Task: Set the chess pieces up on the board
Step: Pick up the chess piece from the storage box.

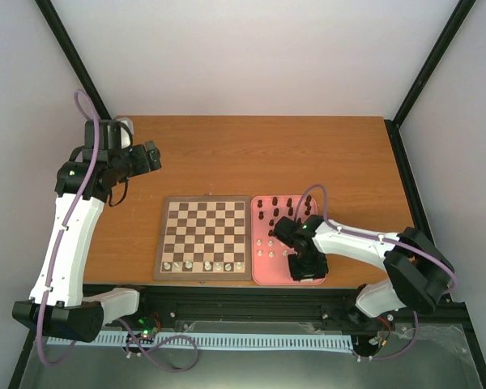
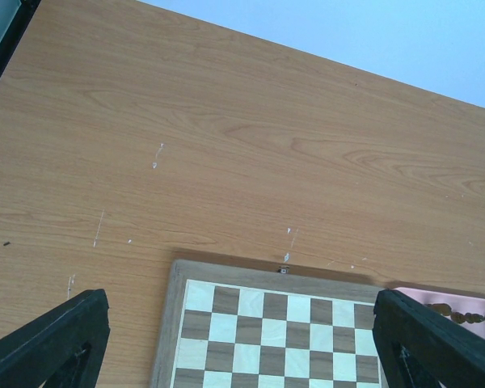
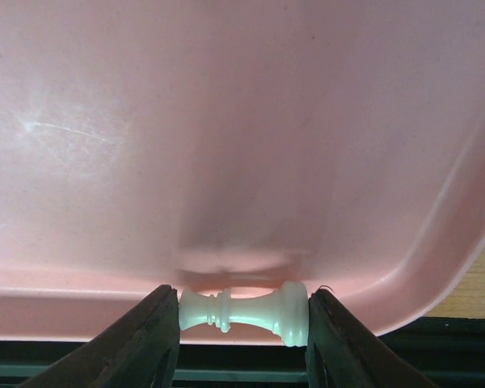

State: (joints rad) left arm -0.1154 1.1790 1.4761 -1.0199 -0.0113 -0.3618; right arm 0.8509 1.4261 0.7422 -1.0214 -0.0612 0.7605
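Note:
The wooden chessboard (image 1: 203, 238) lies at the table's near middle, with several cream pieces (image 1: 202, 265) in its nearest row. Its far edge shows in the left wrist view (image 2: 267, 279). Dark pieces (image 1: 269, 213) and cream pieces (image 1: 267, 245) stand in the pink tray (image 1: 262, 271) to its right. My right gripper (image 1: 306, 267) is low over the tray's near right corner. In the right wrist view it (image 3: 242, 317) is shut on a cream chess piece (image 3: 242, 313) lying sideways between the fingers. My left gripper (image 1: 150, 156) is open and empty, high over the far left table.
The pink tray floor (image 3: 226, 137) fills the right wrist view, its rim (image 3: 461, 242) curving up at the right. Black frame posts stand at the table's far corners. A black rail (image 1: 251, 304) runs along the near edge.

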